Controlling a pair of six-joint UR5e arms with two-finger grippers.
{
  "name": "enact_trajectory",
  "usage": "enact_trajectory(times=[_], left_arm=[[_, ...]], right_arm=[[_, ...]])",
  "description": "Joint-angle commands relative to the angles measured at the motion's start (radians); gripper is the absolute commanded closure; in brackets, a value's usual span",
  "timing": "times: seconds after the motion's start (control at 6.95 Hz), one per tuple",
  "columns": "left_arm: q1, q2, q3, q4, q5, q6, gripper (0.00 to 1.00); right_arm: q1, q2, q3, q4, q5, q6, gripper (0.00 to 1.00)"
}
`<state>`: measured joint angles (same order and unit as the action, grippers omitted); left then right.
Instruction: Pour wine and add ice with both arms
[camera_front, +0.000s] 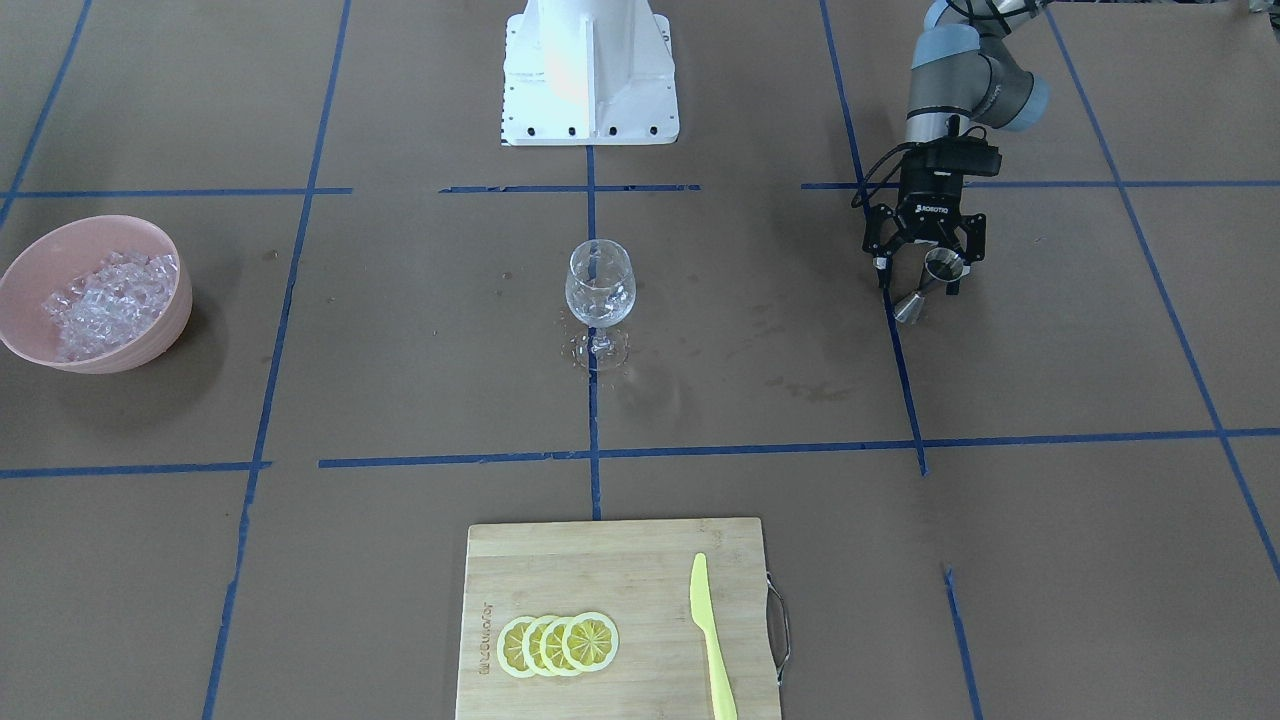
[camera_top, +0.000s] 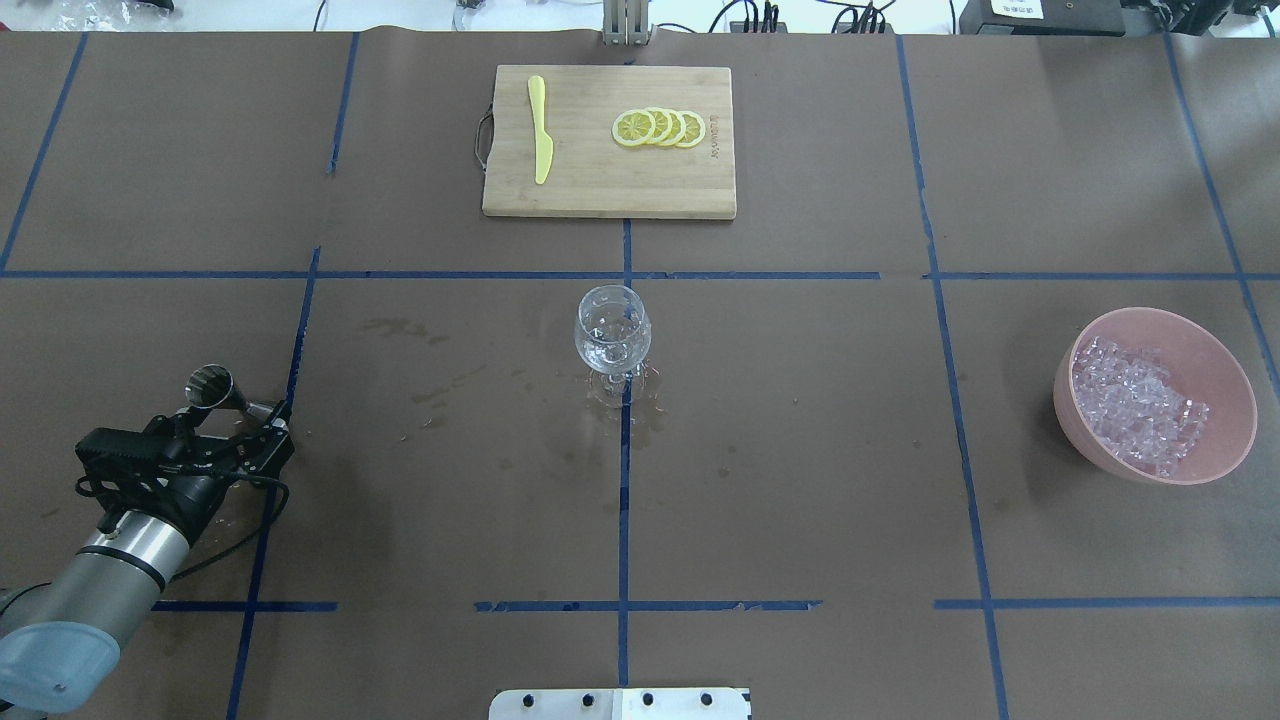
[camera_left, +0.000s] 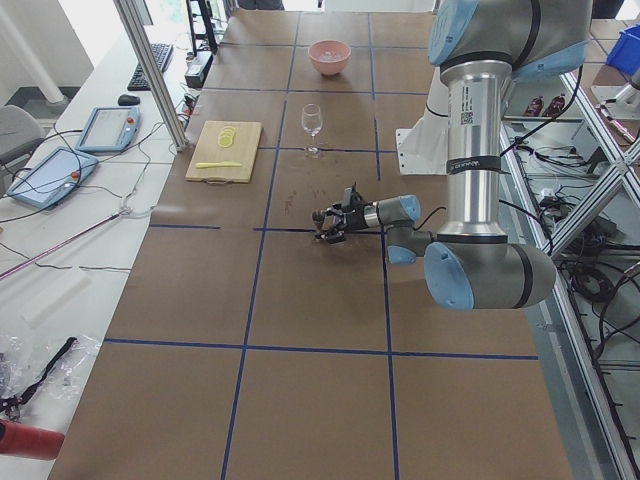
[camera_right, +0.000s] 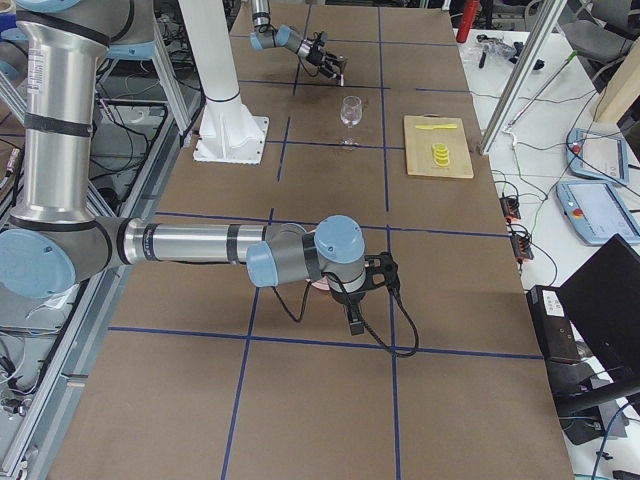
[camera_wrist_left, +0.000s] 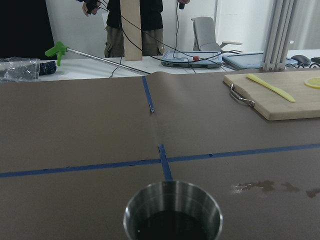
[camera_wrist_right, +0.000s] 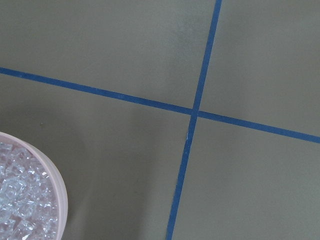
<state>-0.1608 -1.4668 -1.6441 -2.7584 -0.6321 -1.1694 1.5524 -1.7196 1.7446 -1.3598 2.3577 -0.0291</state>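
Ice (camera_top: 1135, 405) heaped in pink bowl (camera_top: 1225, 345), which sits below and to one side of right pincer (camera_right: 352, 300); can't tell if that pincer is open or closed. Left pincer (camera_front: 925, 272) starts to close on steel jigger (camera_front: 913, 305) w/ dark liquid, low over table (camera_top: 800, 450). Wine glass (camera_top: 612, 330) upright, well apart from left pincer.
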Motion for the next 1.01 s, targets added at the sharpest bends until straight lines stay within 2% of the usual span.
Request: enact_trajectory(times=[0.0,0.43,0.72,0.86], left_arm=[[0.001,-0.004,0.009,-0.001,0.0,-0.009,0.47],[0.0,0.002,0.012,-0.012,0.043,-0.01,0.53],[0.0,0.002,0.013,-0.012,0.054,-0.01,0.53],[0.001,0.002,0.023,-0.012,0.055,-0.01,0.6]], right_arm=[[0.0,0.0,0.003,0.001,0.0,0.0,0.0],[0.0,0.0,0.003,0.001,0.0,0.0,0.0],[0.0,0.0,0.003,0.001,0.0,0.0,0.0],[0.0,0.0,0.003,0.001,0.0,0.0,0.0]])
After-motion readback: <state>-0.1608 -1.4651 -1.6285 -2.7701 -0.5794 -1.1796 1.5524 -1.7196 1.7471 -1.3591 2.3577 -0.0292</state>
